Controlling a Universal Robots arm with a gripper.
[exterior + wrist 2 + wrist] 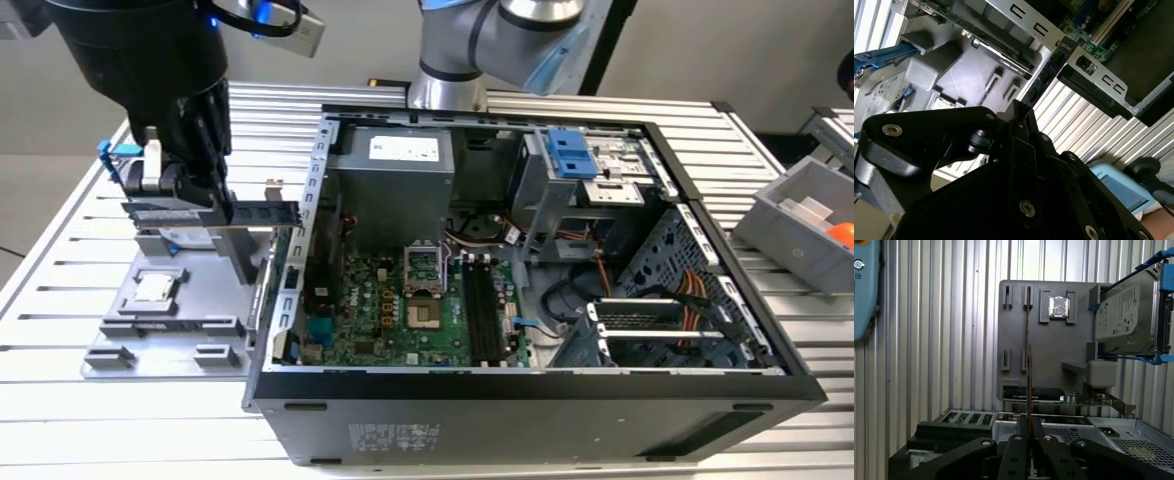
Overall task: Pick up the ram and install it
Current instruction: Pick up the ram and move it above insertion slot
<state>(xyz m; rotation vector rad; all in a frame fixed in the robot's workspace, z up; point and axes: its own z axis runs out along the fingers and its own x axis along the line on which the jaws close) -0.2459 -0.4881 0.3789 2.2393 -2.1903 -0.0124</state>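
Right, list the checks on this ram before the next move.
1. The ram clamped in the gripper: ok, held edge-on in the first wrist view.
2. The ram lifted off the grey holder tray: ok in the exterior view.
3. Its tip clear of the case wall: cannot tell, it sits very close.
4. Motherboard memory slots free: ok, they look empty.
5. The hard drive and processor chip seated in the tray: ok.
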